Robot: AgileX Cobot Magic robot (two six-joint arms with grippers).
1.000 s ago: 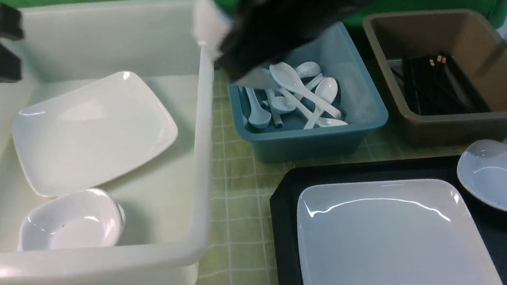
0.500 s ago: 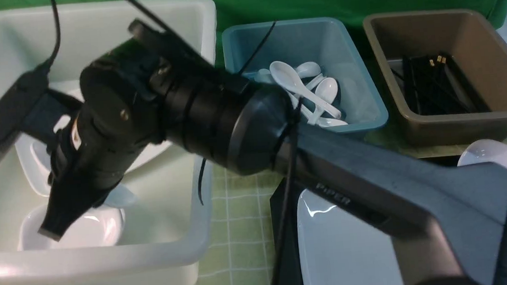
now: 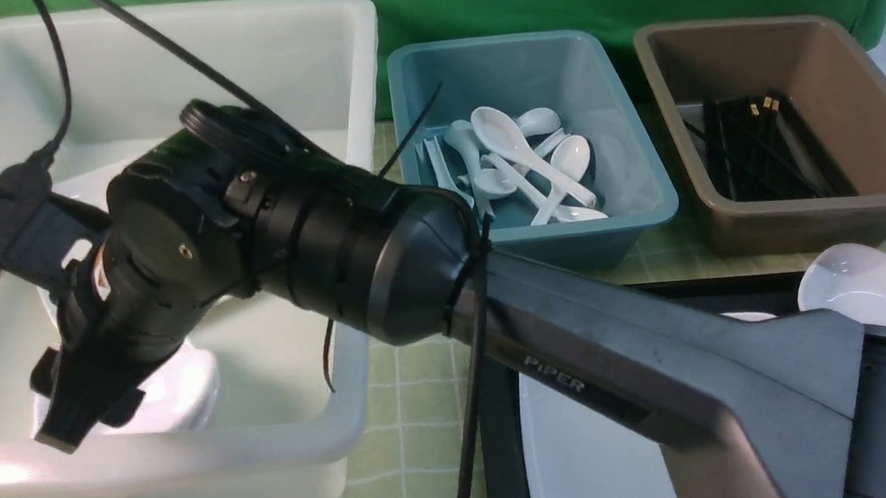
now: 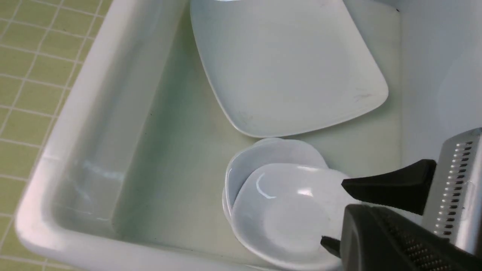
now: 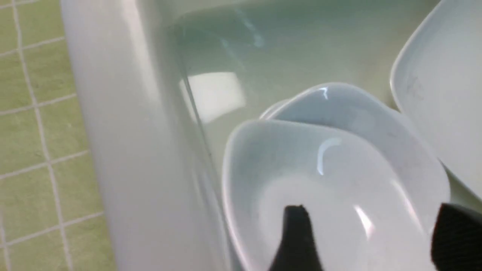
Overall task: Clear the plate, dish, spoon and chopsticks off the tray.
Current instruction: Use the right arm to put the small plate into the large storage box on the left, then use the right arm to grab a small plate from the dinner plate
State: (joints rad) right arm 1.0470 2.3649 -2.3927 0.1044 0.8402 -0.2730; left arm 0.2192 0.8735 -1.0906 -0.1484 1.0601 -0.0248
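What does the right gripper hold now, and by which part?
Nothing, it seems. The right gripper stands open astride the rim of the small dish, which rests nested in another dish inside the white tub.

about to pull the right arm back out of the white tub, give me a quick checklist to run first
1. Right gripper open: ok, its fingers stand wide apart.
2. Top dish settled: ok, it sits nested in the lower dish, slightly off-centre.
3. Fingers clear of the top dish's rim: cannot tell, they hang close over it.
4. Tray cleared: not ok, the plate lies on it and another dish sits at its far right corner.
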